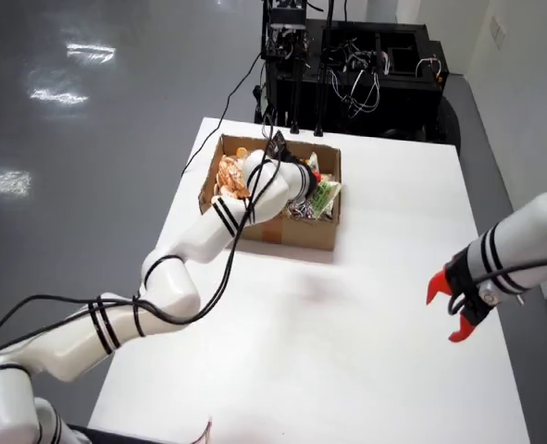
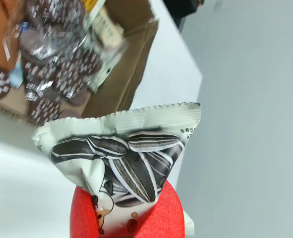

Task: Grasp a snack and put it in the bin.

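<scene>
In the view that rides on the gripper, my gripper (image 2: 124, 215) is shut on a white sunflower-seed snack packet (image 2: 121, 148), whose lower end is pinched between the red fingers (image 2: 166, 213). The packet stands upright with its serrated edge on top. Behind it, at the upper left, is the cardboard bin (image 2: 121, 74), full of wrapped snacks (image 2: 57, 64). In the view from above, the white working arm's wrist (image 1: 287, 176) reaches over the same bin (image 1: 292, 231). Some red of its fingers shows there.
A second arm stands at the right of the view from above, its red gripper (image 1: 453, 310) open and holding nothing over the white table (image 1: 366, 351). Black equipment (image 1: 347, 65) with cables sits behind the table's far edge. Grey floor surrounds the table.
</scene>
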You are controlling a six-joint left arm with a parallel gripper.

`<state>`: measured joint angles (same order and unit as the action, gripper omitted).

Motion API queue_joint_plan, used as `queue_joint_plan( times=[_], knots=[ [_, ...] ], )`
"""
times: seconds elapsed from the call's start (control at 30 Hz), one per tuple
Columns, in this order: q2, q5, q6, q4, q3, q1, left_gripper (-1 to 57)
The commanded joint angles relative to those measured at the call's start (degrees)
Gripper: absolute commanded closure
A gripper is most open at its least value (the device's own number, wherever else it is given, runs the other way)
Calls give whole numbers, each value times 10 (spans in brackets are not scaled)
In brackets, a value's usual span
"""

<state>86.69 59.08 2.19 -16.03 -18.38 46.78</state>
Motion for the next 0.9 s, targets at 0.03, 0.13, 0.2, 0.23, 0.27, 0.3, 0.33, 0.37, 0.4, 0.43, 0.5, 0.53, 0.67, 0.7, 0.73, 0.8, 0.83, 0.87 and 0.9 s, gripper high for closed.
queue_joint_plan(
  times=[0.03, 0.13, 0.2, 0.23, 0.27, 0.3, 0.33, 0.37, 0.4, 0.43, 0.5, 0.53, 0.67, 0.7, 0.73, 0.8, 0.83, 0.87, 0.9],
  knots=[
    [-1, -46, -15, -6, -3, -24, 566],
    [-3, -79, -22, -8, -1, -39, 550],
    [-6, -99, -27, -9, 4, -49, 536],
    [-8, -108, -30, -9, 8, -53, 529],
    [-10, -117, -32, -9, 11, -58, 522],
    [-12, -125, -35, -9, 15, -62, 513],
    [-14, -133, -37, -8, 18, -66, 499],
    [-16, -140, -39, -7, 22, -70, 472],
    [-19, -147, -39, -6, 27, -74, 424],
    [-22, -153, -41, -5, 33, -78, 372],
    [-30, -167, -43, 2, 46, -85, 278],
    [-33, -173, -44, 6, 52, -89, 240],
    [-41, -190, -43, 16, 64, -96, 142],
    [-42, -191, -42, 17, 65, -96, 129],
    [-43, -189, -42, 18, 66, -97, 120],
    [-41, -178, -42, 18, 62, -96, 112],
    [-39, -170, -41, 18, 57, -95, 113],
    [-35, -161, -39, 18, 50, -93, 116],
    [-31, -151, -36, 18, 41, -91, 123]
  ],
)
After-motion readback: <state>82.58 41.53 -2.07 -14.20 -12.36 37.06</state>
